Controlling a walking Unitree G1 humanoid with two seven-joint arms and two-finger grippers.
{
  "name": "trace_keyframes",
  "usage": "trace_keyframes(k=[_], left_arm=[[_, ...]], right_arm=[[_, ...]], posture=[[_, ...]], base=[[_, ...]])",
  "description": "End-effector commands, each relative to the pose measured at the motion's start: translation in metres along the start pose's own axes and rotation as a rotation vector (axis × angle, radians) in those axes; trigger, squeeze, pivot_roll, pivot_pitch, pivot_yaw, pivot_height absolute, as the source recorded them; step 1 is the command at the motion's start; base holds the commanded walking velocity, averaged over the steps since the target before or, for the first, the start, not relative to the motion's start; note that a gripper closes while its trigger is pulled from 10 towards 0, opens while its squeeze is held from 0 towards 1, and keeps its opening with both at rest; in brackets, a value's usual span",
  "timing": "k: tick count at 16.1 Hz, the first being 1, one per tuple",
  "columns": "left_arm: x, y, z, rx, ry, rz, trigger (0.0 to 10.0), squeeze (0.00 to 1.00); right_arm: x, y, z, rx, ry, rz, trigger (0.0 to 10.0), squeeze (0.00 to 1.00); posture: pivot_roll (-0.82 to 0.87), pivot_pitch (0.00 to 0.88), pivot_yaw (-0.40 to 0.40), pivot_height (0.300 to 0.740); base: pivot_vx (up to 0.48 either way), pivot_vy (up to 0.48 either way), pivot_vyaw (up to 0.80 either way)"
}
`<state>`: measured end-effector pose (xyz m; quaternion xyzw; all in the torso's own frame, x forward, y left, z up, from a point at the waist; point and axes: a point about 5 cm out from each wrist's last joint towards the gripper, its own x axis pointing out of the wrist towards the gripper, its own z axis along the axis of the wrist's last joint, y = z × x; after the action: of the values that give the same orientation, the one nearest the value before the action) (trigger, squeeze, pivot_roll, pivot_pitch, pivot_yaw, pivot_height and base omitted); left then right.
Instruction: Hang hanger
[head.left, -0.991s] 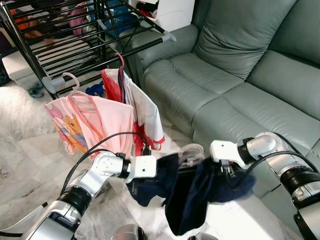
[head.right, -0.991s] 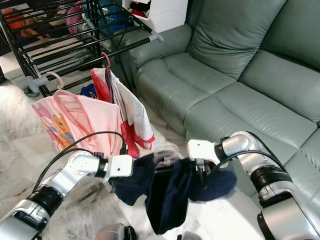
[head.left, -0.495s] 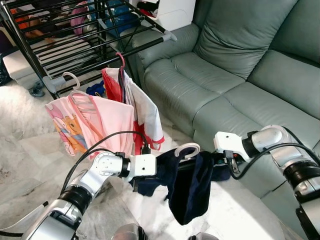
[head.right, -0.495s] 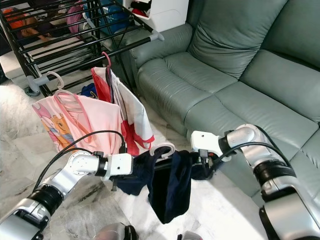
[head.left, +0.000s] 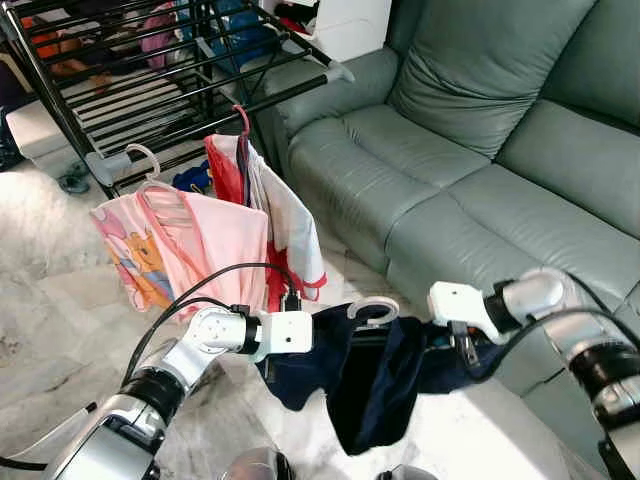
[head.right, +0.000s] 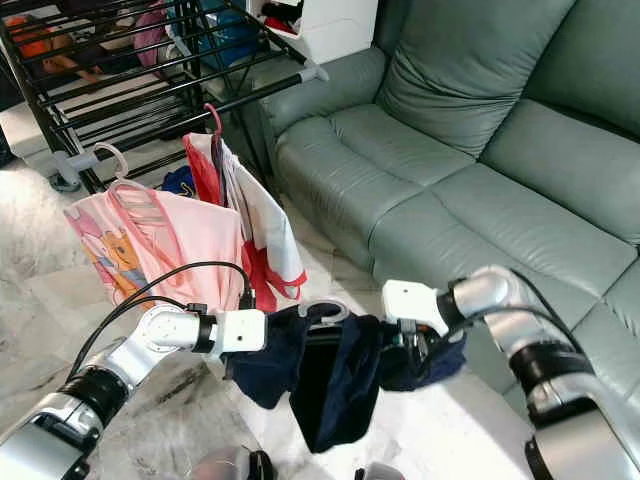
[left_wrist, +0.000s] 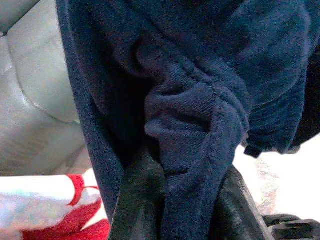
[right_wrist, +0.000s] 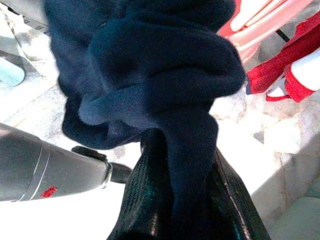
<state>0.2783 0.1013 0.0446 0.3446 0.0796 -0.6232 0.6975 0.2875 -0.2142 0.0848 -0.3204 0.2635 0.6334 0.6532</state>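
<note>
- At the far left stands a black drying rack (head.left: 150, 70), its rails crossing above the pale marble floor (head.left: 40, 300).
- From the rack's near rail hang a pink cartoon-print garment (head.left: 190, 245) on a white hanger, and just beside it a red and white garment (head.left: 285, 225) on a red hook.
- The left tool (left_wrist: 172, 210) is low in front of these clothes; in the left wrist view its two black fingers (left_wrist: 135, 200) are clamped on a fold of the navy garment (head.left: 375, 385).
- The hanger (head.left: 372, 312) sits between the two arms, its pale hook standing up out of the navy cloth, well below the rack's rails and not on them.
- The navy garment drapes down from the hanger toward the floor.
- The right tool (right_wrist: 175, 200) grips the garment's other side, fingers (right_wrist: 142, 190) closed on bunched cloth.
- Behind it runs a grey-green leather sofa (head.left: 470, 130).
</note>
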Motion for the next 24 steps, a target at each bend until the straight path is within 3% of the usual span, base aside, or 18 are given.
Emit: trace_keyframes(k=[1,2,3,5,8,12,16,19,21,23,24], left_arm=[[0.001,0.008,0.003,0.064,0.024,0.027,8.3,1.0],[0.002,0.009,0.0,0.079,0.057,0.046,10.0,1.0],[0.002,0.009,-0.002,0.083,0.08,0.061,10.0,1.0],[0.003,0.005,-0.003,0.168,0.093,0.072,10.0,1.0],[0.006,-0.006,-0.003,0.223,0.064,0.069,10.0,1.0],[0.006,0.002,0.006,0.329,0.006,0.215,10.0,1.0],[0.001,-0.007,-0.004,0.325,0.016,0.228,10.0,1.0],[-0.005,-0.019,-0.012,0.319,0.014,0.224,10.0,1.0],[-0.007,-0.018,-0.019,0.271,0.06,0.276,10.0,1.0],[-0.013,-0.007,-0.026,0.09,0.084,0.434,10.0,1.0],[-0.018,0.003,-0.029,-0.098,0.07,0.603,10.0,1.0]], right_arm=[[0.0,-0.002,0.007,-0.033,-0.015,-0.027,0.0,0.0],[0.002,0.001,0.005,-0.02,-0.014,-0.035,0.0,0.0],[0.006,0.002,0.003,-0.017,-0.007,-0.057,0.0,0.0],[0.011,0.004,-0.004,-0.01,0.013,-0.126,0.0,0.0],[0.02,0.012,-0.012,0.039,0.006,-0.188,0.0,0.0],[0.044,0.026,-0.023,0.193,-0.016,-0.335,0.0,0.0],[0.056,0.039,-0.03,0.294,-0.034,-0.466,0.0,0.0],[0.059,0.041,-0.028,0.383,-0.075,-0.677,0.0,0.0],[0.06,0.04,-0.024,0.411,-0.109,-0.781,0.0,0.0],[0.062,0.04,-0.026,0.447,-0.088,-0.869,0.0,0.0],[0.059,0.039,-0.026,0.491,-0.098,-0.958,0.0,0.0]], posture=[[-0.05,0.0,0.058,0.74],[-0.05,0.0,0.056,0.74],[-0.05,0.0,0.056,0.74],[-0.05,0.0,0.052,0.74],[-0.04,0.0,0.041,0.74],[-0.04,0.0,0.026,0.74],[-0.05,0.0,0.036,0.74],[-0.07,0.0,0.069,0.74],[-0.07,0.0,0.072,0.74],[-0.07,0.0,0.075,0.74],[-0.07,0.0,0.071,0.74]], base=[[0.0,0.0,0.0],[0.0,0.0,0.0],[0.0,0.0,0.0],[0.0,0.0,0.0],[0.0,0.0,0.0],[0.0,0.0,0.0],[0.0,0.0,0.0],[0.0,0.0,0.0],[0.0,0.0,0.0],[0.0,0.0,0.0],[0.0,0.0,0.0]])
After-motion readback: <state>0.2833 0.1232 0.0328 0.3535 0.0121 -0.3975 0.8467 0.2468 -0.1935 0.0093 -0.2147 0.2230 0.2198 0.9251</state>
